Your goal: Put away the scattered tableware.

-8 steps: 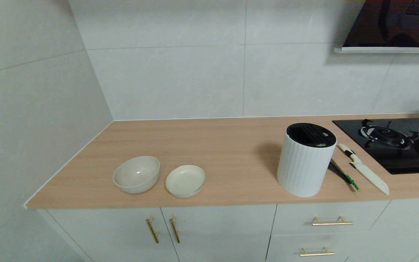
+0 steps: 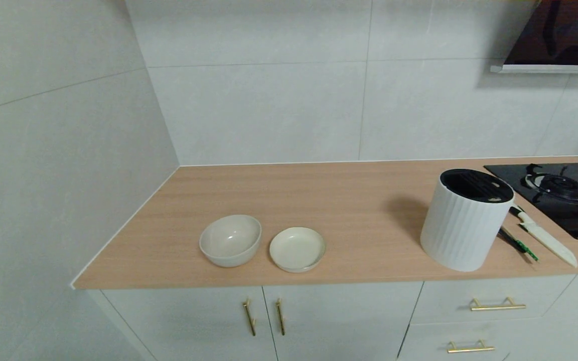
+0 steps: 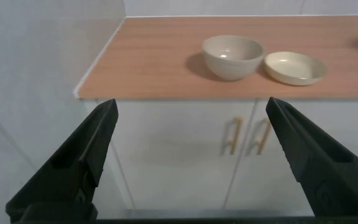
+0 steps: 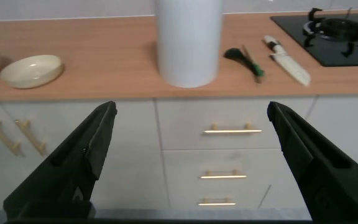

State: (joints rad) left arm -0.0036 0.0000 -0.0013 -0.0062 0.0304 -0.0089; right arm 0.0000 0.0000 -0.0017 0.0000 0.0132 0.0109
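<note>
Bowl [image 2: 230, 239] and dish [image 2: 297, 248] rest on counter [image 2: 349, 200], well beyond left gripper [image 3: 190, 107] and right gripper [image 4: 191, 107], fingers [image 3: 73, 168] spread empty.

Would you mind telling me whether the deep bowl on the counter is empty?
Empty: the bowl shows a bare, glossy inside with nothing in it.

The countertop [image 2: 319, 200] is light wood with a fine lengthwise grain, set against pale grey wall tiles [image 2: 269, 110] and above white cabinets [image 2: 349, 321] with gold handles [image 2: 497, 304]. On its left stand a beige bowl [image 2: 230, 239] and a cream plate [image 2: 297, 248]; to the right is a white, vertically ribbed holder [image 2: 464, 228] with a black slotted top. Farther right lie a black utensil [image 2: 517, 244] with a green band, a white knife [image 2: 545, 239] with a black ring on its handle, and a glossy black hob [image 2: 570, 215].
</note>
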